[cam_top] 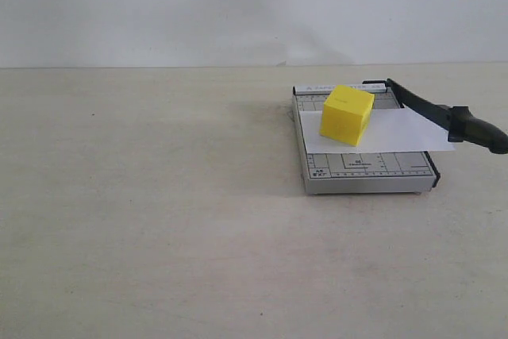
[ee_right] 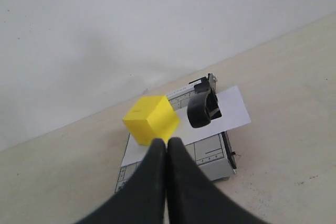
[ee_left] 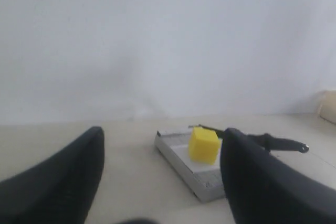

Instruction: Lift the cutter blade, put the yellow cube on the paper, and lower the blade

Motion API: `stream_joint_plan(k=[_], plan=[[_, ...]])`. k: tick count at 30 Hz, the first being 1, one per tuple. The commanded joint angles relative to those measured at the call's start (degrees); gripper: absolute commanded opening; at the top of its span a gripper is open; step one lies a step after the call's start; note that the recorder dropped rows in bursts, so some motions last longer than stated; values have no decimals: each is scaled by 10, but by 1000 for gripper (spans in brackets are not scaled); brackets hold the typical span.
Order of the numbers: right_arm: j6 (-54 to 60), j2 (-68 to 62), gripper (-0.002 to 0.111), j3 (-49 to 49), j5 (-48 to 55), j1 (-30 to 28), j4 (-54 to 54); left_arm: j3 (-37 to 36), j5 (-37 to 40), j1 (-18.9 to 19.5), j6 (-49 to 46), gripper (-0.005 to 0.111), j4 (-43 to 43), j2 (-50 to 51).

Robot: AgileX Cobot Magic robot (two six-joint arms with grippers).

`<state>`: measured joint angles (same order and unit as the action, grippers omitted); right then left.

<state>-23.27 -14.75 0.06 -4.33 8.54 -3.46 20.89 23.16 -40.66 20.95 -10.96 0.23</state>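
Observation:
The yellow cube [cam_top: 347,114] rests on the white paper [cam_top: 405,132], which lies across the grey trimmer base [cam_top: 365,172]. The black cutter blade [cam_top: 429,109] slants out from its hinge, its thick handle [cam_top: 476,129] held a little above the paper's right end. Neither gripper shows in the exterior view. In its wrist view my left gripper [ee_left: 164,132] is open and empty, well back from the cube [ee_left: 203,144] and trimmer [ee_left: 181,156]. My right gripper [ee_right: 167,142] is shut on nothing, above and short of the cube [ee_right: 151,119] and blade handle [ee_right: 200,109].
The trimmer stands at the right rear of a pale beige tabletop [cam_top: 159,220], close to a white wall [cam_top: 238,5]. The paper's end overhangs the base on the blade side [ee_right: 233,109].

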Motion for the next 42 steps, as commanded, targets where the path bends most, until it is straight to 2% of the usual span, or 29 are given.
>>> stream_joint_plan(k=[1,5,7,10,16,17,19,21,22,24,25,28,34,42], plan=[[16,2,0,-1,-2,1,4,-47,-64,0,5,60,-56,-2],[25,2,0,-1,-2,1,4,-99,-63,0,12,60,-56,-2],[28,2,0,-1,-2,1,4,-124,-67,0,45,60,-56,-2],[28,2,0,-1,-2,1,4,-150,-105,0,77,60,-56,-2],[28,2,0,-1,-13,1,4,-155,-124,0,75,60,-69,-2],[49,2,0,-1,-15,1,4,-155,-123,0,75,60,-69,-2],[116,2,2,-47,43,1,13,-155,-122,0,73,60,-69,-2],[146,-6,17,-115,153,1,13,-155,-122,0,73,60,-69,-2],[152,-19,30,-148,201,1,15,-155,-122,0,73,60,-69,-2],[150,-68,65,-214,276,1,24,-155,-122,0,73,60,-69,-2],[149,-101,71,-242,300,1,26,-155,-122,0,73,60,-69,-2],[149,-183,66,-309,365,1,26,-155,-122,0,73,60,-69,-2],[167,-377,66,-450,492,1,26,-155,-122,0,73,60,-69,-2],[233,-566,66,-588,592,1,-6,-155,-122,0,73,60,-69,-2]])
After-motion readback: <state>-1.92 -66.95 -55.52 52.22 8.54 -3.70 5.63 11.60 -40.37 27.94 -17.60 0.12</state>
